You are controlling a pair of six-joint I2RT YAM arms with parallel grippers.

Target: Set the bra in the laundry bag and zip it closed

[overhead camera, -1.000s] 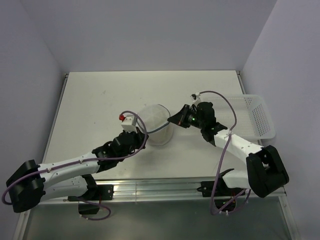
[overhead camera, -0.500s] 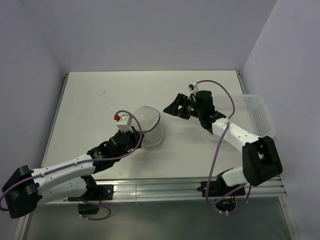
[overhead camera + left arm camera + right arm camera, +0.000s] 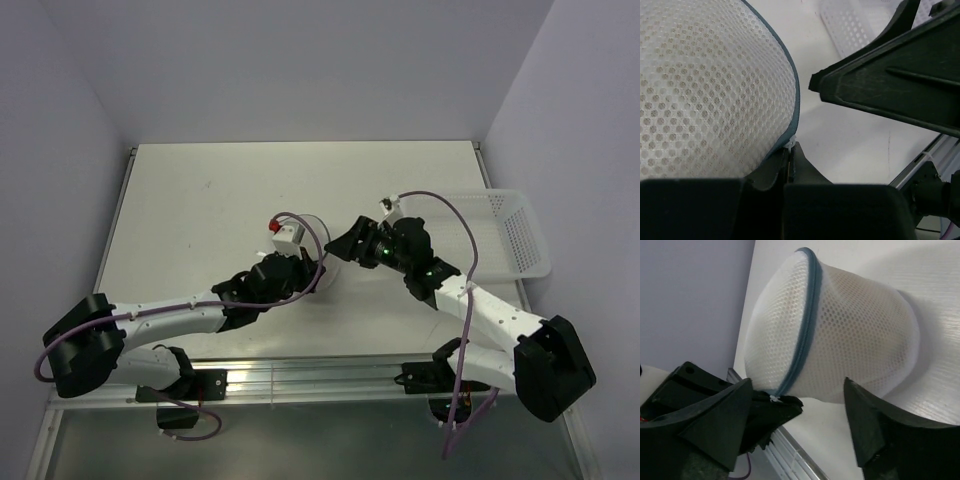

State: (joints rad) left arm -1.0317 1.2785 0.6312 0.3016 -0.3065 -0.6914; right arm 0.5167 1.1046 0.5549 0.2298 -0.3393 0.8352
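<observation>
The laundry bag (image 3: 840, 335) is a domed white mesh pouch lying on the table, and its blue-grey zip (image 3: 805, 325) runs over the dome. My left gripper (image 3: 791, 147) is shut on the small white zip pull (image 3: 774, 399) at the rim. In the top view the bag (image 3: 312, 238) sits just beyond my left gripper (image 3: 312, 282). My right gripper (image 3: 797, 385) stands open right next to the bag with nothing between its fingers (image 3: 865, 420). The bra itself does not show; only a faint tan tint comes through the mesh.
A white plastic lattice basket (image 3: 515, 230) stands at the table's right edge, also seen as the basket (image 3: 850, 25) in the left wrist view. One right finger (image 3: 890, 85) hangs close beside the bag. The metal rail (image 3: 320, 375) runs along the near edge.
My right gripper has opened and let go of the bag, then drawn near it again. My left arm has swung right, still holding the zip pull, and the bag moved with it.
</observation>
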